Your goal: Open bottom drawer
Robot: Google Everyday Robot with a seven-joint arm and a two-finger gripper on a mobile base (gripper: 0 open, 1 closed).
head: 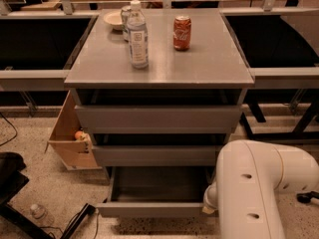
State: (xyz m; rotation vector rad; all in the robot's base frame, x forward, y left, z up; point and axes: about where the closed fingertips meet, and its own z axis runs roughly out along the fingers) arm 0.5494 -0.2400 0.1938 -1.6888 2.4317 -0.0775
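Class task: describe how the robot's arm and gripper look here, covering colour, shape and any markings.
The arm is a thick, smooth, cream-white shell with rounded joints and two small dark oval holes; no cables show. The gripper, at the bottom drawer's right front corner, is mostly hidden behind the arm; only a small pale part shows.

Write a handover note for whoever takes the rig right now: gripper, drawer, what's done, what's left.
Gripper: low at the right front corner of the bottom drawer, mostly hidden behind the white arm.
Bottom drawer: pulled well out of the grey cabinet, its grey interior showing. The two drawers above it are pushed in.
Done: the drawer looks open.
Left: probably only to back the arm away without bumping the drawer front, or pull further if full extension is wanted.
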